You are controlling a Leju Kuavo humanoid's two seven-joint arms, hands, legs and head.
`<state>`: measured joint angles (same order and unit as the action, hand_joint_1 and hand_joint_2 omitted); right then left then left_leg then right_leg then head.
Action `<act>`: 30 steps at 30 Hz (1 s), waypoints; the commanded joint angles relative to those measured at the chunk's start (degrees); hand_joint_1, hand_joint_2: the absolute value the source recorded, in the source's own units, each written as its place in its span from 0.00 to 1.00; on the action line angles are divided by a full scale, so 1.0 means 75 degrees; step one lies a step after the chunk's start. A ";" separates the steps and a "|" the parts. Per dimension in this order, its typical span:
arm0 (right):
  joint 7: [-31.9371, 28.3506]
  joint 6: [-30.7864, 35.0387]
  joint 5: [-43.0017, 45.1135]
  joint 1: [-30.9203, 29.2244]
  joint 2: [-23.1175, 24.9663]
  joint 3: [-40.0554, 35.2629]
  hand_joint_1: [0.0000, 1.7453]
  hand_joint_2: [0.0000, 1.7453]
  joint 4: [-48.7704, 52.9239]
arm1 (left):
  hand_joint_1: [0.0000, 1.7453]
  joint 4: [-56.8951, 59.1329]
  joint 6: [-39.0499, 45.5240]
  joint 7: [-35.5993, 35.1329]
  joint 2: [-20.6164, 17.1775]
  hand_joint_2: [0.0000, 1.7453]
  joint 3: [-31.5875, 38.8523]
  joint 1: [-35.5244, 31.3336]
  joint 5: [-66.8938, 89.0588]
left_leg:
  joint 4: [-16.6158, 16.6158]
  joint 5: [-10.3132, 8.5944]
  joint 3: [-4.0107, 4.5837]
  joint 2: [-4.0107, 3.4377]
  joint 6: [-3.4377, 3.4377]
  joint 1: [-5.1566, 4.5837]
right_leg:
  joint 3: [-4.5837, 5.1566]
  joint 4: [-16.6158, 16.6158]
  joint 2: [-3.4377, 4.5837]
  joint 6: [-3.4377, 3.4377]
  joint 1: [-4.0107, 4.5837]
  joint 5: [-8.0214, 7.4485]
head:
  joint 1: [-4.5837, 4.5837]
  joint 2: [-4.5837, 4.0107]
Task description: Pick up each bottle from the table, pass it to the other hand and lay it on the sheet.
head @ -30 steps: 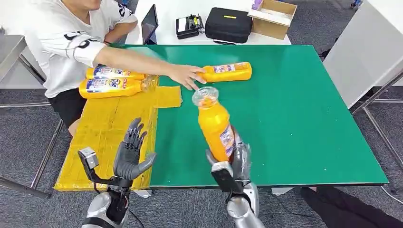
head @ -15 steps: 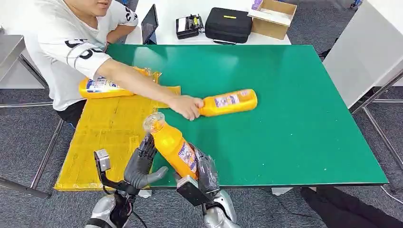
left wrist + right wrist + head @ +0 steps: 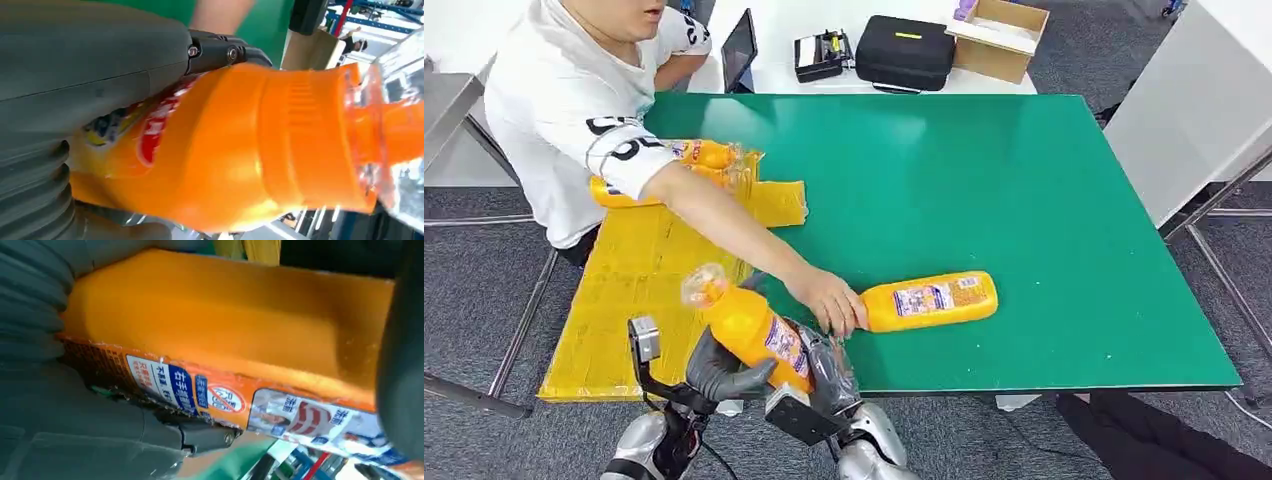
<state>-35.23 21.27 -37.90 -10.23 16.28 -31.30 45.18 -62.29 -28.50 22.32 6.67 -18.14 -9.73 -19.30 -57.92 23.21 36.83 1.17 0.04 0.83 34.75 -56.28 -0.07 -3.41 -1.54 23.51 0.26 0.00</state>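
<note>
Right hand: fingers wrapped around tilted orange plastic bottle.
Left hand: fingers open against same bottle.

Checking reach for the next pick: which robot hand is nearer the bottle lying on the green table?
Right. The right hand sits just below-left of the lying bottle, gripping the held bottle; the left hand is farther left, beside the yellow sheet.

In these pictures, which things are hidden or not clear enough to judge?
- Head view: the person's arm hides much of the two bottles on the sheet.
- Head view: the held bottle hides the fingers of the left hand and the right hand.
- Right wrist view: the small print on the held bottle's label is unreadable.
</note>
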 commanded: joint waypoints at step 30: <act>0.0575 0.0248 -0.0336 -0.0751 0.0094 -0.1078 0.82 1.00 -0.1253 | 1.00 -0.0265 -0.0118 0.0099 -0.0080 1.00 -0.0268 0.0038 -0.0390 | 0.0000 0.0008 -0.0024 -0.0012 0.0003 0.0001 | -0.0019 0.0003 0.0004 0.0013 0.0004 0.0006 | 0.0000 0.0000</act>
<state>-33.40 21.51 -39.10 -13.75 17.20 -37.11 39.06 -61.42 -29.57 23.30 5.88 -18.01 -9.17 -22.99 -57.92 23.21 36.76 1.12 0.04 0.84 34.72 -56.28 -0.01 -3.41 -1.54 23.51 0.26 0.00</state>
